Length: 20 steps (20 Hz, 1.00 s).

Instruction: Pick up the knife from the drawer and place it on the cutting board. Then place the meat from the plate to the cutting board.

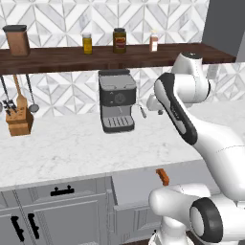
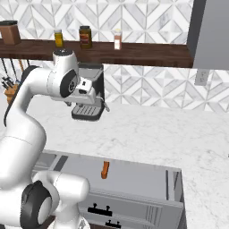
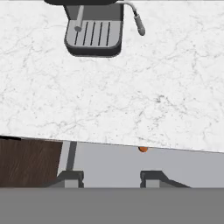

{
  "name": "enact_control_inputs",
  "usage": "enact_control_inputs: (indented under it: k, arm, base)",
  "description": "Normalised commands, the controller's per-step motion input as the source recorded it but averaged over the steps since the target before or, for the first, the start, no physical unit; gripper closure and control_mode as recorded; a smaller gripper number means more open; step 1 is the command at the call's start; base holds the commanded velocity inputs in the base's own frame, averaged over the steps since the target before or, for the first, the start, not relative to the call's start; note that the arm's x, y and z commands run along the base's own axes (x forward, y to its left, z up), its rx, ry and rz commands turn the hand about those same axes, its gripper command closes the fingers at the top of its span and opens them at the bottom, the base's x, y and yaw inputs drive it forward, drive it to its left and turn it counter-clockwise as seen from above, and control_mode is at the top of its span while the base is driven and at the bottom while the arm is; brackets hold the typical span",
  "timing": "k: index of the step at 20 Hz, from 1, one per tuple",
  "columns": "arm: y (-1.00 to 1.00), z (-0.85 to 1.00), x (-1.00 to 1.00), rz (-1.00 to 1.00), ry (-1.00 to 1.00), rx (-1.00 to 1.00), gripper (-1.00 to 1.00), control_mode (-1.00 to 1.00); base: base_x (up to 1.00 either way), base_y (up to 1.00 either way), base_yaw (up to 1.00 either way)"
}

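The grey drawer [image 2: 138, 181] stands pulled out below the marble counter [image 2: 147, 134]. In it the knife [image 2: 105, 169] shows its orange handle [image 1: 162, 176], which lies flat near the counter's edge; the blade is hidden. From above, the handle is a small orange dot [image 3: 143, 149] just under the counter's edge. My gripper [image 3: 109, 178] hangs high over the counter's front, in front of the coffee machine [image 2: 89, 96], and points down. Its fingers stand apart with nothing between them. The cutting board, the plate and the meat are out of view.
A dark coffee machine [image 1: 116, 100] stands at the back of the counter. A wooden utensil block [image 1: 19, 119] is at the far left. Jars [image 1: 119, 40] sit on the wooden shelf above. Grey cupboard doors with black handles [image 1: 28, 225] lie below the counter, left of the drawer.
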Motion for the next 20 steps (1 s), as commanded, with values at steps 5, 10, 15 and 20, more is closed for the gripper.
enact_control_inputs:
  k: [5,10,15,20]
  arm:
    - [-0.35,-0.12,-0.5,0.05,0.0,0.0,-1.0,-1.0]
    - [-0.74,-0.3,-0.68,0.06,0.03,0.0,-1.0,-1.0]
    - [-0.23,-0.11,-0.16,0.0,0.01,0.01,-1.0,-1.0]
    - [0.0,0.0,0.0,0.0,0.0,0.0,-1.0,1.0]
  base:
    - [0.0,0.0,0.0]
    - [0.0,0.0,0.0]
    - [0.0,0.0,0.0]
    - [-0.02,0.0,-0.05]
